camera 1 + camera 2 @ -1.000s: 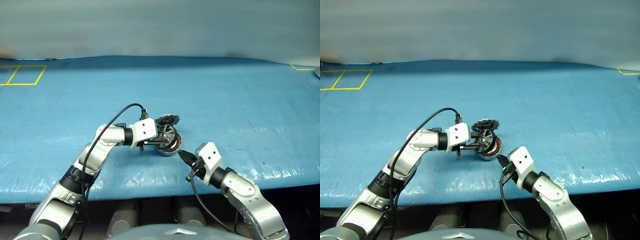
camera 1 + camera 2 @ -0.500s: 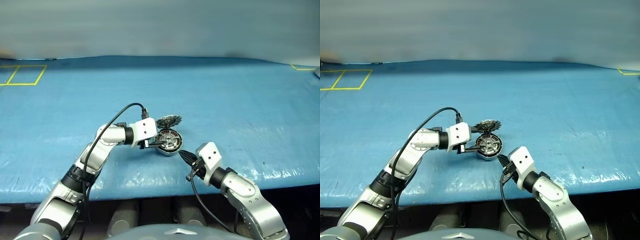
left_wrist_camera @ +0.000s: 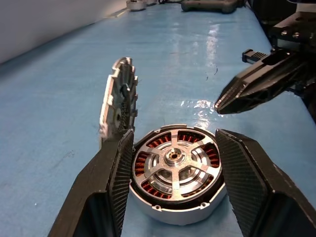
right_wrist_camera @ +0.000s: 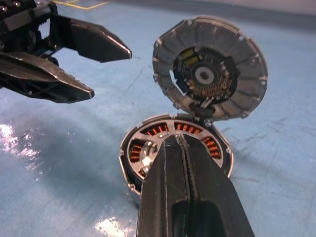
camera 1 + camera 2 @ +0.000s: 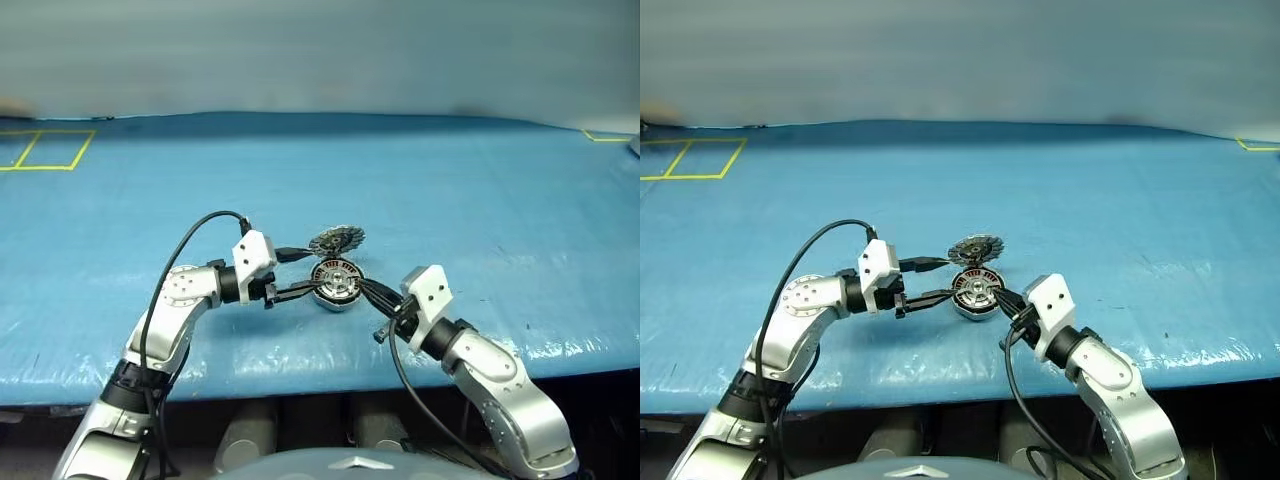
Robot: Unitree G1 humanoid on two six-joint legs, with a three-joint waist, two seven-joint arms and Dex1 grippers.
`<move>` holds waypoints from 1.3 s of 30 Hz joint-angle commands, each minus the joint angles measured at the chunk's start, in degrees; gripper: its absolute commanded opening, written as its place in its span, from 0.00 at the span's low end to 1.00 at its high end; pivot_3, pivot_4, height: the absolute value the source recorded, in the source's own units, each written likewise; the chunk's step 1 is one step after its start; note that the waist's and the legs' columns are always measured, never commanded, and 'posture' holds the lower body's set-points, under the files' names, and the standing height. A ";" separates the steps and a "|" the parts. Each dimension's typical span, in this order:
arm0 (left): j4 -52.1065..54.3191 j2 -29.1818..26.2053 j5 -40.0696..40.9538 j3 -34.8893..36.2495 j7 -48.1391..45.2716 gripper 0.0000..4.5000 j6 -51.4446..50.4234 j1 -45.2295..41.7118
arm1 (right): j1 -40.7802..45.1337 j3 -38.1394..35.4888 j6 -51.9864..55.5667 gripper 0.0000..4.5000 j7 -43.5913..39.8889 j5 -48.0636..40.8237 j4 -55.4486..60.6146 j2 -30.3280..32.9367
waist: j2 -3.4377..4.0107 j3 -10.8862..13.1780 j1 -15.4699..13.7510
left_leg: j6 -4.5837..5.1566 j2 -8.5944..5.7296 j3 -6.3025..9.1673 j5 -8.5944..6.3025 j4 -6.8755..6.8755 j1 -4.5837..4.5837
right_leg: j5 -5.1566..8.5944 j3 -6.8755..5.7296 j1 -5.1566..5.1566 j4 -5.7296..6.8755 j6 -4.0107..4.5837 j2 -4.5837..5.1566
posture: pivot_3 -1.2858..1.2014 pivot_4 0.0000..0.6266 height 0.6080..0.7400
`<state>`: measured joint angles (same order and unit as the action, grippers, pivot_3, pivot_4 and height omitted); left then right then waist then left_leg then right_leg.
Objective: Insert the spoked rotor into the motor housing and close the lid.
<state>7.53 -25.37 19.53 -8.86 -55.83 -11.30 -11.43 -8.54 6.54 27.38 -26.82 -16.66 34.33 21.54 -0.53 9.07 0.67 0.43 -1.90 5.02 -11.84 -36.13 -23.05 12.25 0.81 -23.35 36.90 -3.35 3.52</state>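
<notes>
1. Left gripper [image 5: 303,272], seen from the head camera, stands released, its black fingers spread at the left side of the motor housing [image 5: 335,283] on the blue table cover [image 5: 480,200]. The right gripper [image 5: 372,294] is clenched shut, holding nothing, its tip reaching in over the housing's rim from the other side. The lid [image 5: 337,240] stands tilted up behind the housing.

2. Left wrist view: the spoked rotor [image 3: 174,160] already sits flat inside the motor housing [image 3: 173,207], silvery spokes over copper-orange coils. Each finger [image 3: 114,180] flanks the smooth metal rim; whether either touches it I cannot tell. The lid [image 3: 118,101] shows edge-on, toothed and thin.

3. Right wrist view: the lid [image 4: 210,69] shows grey radial segments around a dark centre. It looks like rigid, fairly heavy metal with a slick face, so the notched rim seems the safest hold. It may snap down hard near the housing [image 4: 148,140].
</notes>
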 commanded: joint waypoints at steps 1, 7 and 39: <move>3.26 -0.24 2.86 1.53 0.13 0.62 -1.22 2.40 | 3.40 2.32 -0.80 0.00 -0.62 1.29 -2.23 -0.13 | 0.00 0.00 0.06 | 0.00 0.00 0.00 0.00 0.00 0.00 | 0.00 0.00 0.00 0.00 0.00 0.00 | 0.52 0.24 1.00; 5.70 0.19 4.48 1.50 0.92 0.62 -2.50 5.63 | 9.60 4.97 -0.56 0.00 -0.33 4.25 -8.74 -0.58 | 0.01 0.00 0.03 | 0.00 -0.01 0.00 0.00 0.05 0.00 | -0.01 0.00 -0.03 0.01 0.04 -0.01 | 0.52 0.24 1.00; 4.88 1.51 6.37 2.79 3.93 0.62 -2.58 7.97 | 11.42 1.95 -0.78 0.00 -3.82 2.50 -6.57 -0.61 | -0.01 -0.03 -0.05 | -0.03 0.01 0.01 -0.03 0.10 0.09 | 0.03 -0.01 0.06 -0.06 0.08 0.00 | 0.52 0.24 1.00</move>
<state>12.62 -24.26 24.95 -7.46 -52.40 -14.67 -3.04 2.52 10.41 26.16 -30.42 -13.96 25.26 20.09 -0.54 9.03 0.61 0.40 -1.91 5.04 -11.87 -36.03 -22.97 12.28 0.79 -23.29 36.83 -3.27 3.53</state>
